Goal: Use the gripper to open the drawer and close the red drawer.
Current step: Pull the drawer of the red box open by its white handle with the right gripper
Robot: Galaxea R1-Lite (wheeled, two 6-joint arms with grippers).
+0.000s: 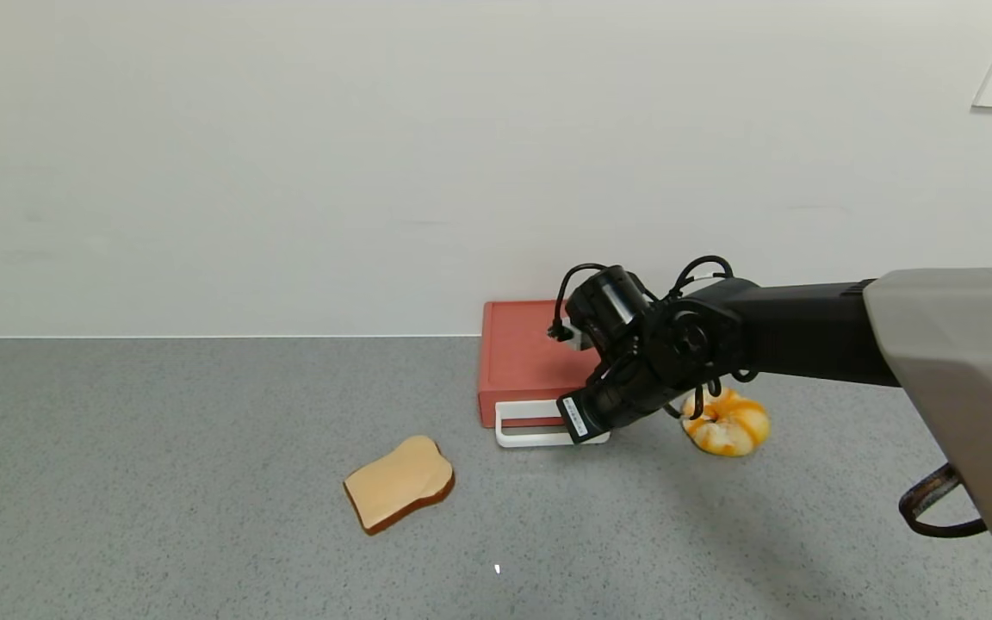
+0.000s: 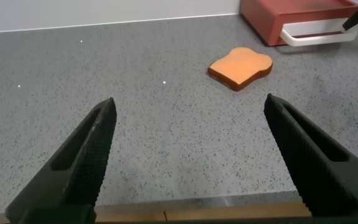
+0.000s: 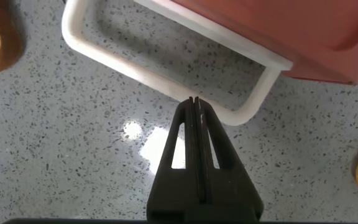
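Right gripper [image 3: 194, 102] low, jaws pressed together; left gripper [image 2: 188, 155] parked, jaws spread.

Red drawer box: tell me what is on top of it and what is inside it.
Nothing rests on the red drawer box; the right gripper, shut, hangs above its near right part at the white handle. The drawer looks closed, so its inside is hidden.

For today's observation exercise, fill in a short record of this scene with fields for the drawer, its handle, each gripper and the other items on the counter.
drawer: red drawer against the wall, looks closed
handle: white loop handle lying flat at the drawer's front
right gripper: right gripper shut, tips at the handle's front bar, not gripping it
left gripper: left gripper open, held well above the counter, away from the drawer
other items: bread slice in front-left of the drawer; orange-and-white bun to its right
surface: grey speckled counter
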